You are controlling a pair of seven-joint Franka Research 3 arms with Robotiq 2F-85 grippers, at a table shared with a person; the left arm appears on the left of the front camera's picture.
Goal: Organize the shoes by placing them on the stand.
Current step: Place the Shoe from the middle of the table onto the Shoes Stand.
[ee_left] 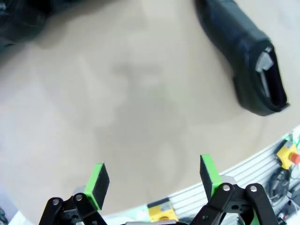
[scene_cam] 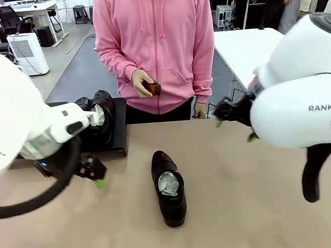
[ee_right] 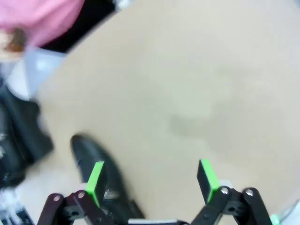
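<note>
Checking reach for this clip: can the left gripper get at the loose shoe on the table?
Probably yes: the left gripper is open, and bare table lies between it and the shoe.

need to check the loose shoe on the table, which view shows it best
The front view: the shoe lies whole in mid-table, toe toward the person, white stuffing visible. The left wrist view catches it at the top right, toe cut off. The right wrist view shows it blurred, partly behind one of the right gripper's fingers.

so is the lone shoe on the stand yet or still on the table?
On the table. The shoe lies mid-table, upright on its sole, apart from the stand, where other shoes sit.
</note>
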